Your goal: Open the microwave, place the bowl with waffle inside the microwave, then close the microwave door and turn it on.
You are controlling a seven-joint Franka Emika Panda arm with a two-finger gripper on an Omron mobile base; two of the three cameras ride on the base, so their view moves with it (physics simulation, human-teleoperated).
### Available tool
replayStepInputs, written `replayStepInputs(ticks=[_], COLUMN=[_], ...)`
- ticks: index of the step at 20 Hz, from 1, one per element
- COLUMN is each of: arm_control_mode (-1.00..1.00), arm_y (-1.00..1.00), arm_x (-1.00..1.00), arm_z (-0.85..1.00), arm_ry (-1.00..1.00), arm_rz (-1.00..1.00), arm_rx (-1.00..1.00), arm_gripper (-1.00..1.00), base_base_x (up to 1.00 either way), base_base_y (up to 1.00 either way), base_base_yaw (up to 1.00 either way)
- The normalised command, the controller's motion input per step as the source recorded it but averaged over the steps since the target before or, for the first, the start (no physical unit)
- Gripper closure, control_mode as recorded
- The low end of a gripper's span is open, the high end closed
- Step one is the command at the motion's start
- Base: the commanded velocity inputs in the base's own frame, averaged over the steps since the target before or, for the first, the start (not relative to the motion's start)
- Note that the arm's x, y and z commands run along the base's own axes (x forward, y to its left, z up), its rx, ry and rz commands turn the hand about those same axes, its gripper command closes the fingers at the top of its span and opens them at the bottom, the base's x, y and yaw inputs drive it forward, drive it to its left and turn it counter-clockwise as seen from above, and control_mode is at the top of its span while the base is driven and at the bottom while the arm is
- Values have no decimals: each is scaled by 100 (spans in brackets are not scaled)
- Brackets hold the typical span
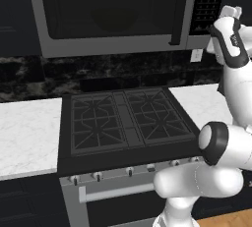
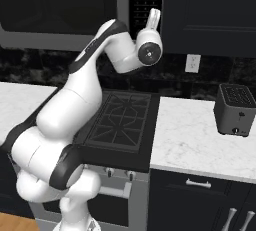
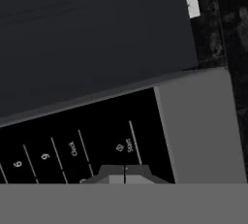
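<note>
the gripper (image 3: 125, 179), pinched shut on nothing, sits at the black button panel (image 3: 72, 145) of the microwave (image 1: 115, 14), door (image 1: 108, 7) shut. press squarely on start, without sliding.

Microwave (image 1: 118, 46) is showing a grey-steel frame; its door (image 1: 110, 5) is reading as dark, near-black glass with a dark vertical handle (image 1: 175, 10). Button panel (image 3: 82, 145) is displaying black with pale lettering and thin pale dividing lines. Stove (image 1: 128, 120) is appearing black with dark grey grates. Counter (image 2: 200, 140) is showing white marble with faint grey veining. Toaster (image 2: 235, 110) is looking dark grey. Backsplash (image 1: 29, 78) is presenting black, mottled grey.
</note>
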Motion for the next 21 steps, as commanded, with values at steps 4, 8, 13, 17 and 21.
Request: replayStepInputs(ticks=[4, 8, 13, 17, 21], arm_control_mode=[-100, -100, -100, -100, -100], arm_y=[0, 4, 12, 23, 21], arm_x=[55, 68, 98, 100, 100], arm_z=[-2, -22, -43, -73, -84], arm_ry=[0, 0, 0, 0, 0], arm_rz=[0, 0, 0, 0, 0], arm_rx=[0, -6, -11, -16, -16], arm_gripper=[100, 100, 100, 100, 100], base_base_x=[0, 0, 0, 0, 0], base_base_y=[0, 0, 0, 0, 0], base_base_yaw=[0, 0, 0, 0, 0])
